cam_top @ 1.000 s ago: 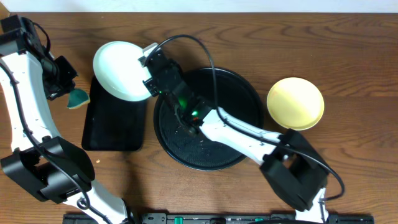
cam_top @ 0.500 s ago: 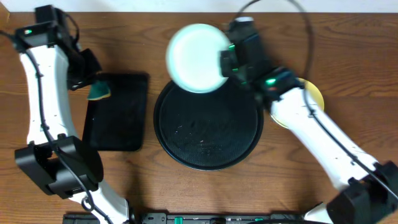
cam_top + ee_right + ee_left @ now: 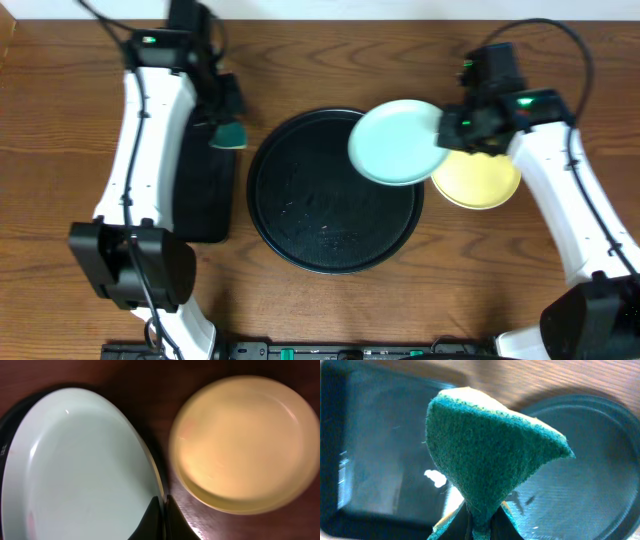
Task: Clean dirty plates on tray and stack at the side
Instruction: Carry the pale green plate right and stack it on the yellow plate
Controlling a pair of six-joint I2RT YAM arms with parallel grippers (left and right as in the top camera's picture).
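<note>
**Item 1. Right gripper** (image 3: 161,516): its fingers are clenched on the rim of the pale blue-green plate (image 3: 398,142). You carry the plate above the table, across the tray's right edge and partly over the yellow plate. An edge grip likely leaves the face clear and lets the plate drop flat onto another.

**Item 2. Left gripper** (image 3: 480,527): it is pinched on a green sponge (image 3: 485,450) by its lower corner, with the scouring face spread outward. You hold it over the gap between the two trays, moving right toward the round tray.

**Item 3. Round black tray** (image 3: 320,225): it sits centre table with no plate resting in it.

**Item 4. Yellow plate** (image 3: 490,185): it lies on the table just right of the tray, seemingly the base of the stack.

**Item 5. Rectangular tray** (image 3: 205,200): it lies left of the round one, under the left arm.

**Item 6. Third plate**: it is not in view.
</note>
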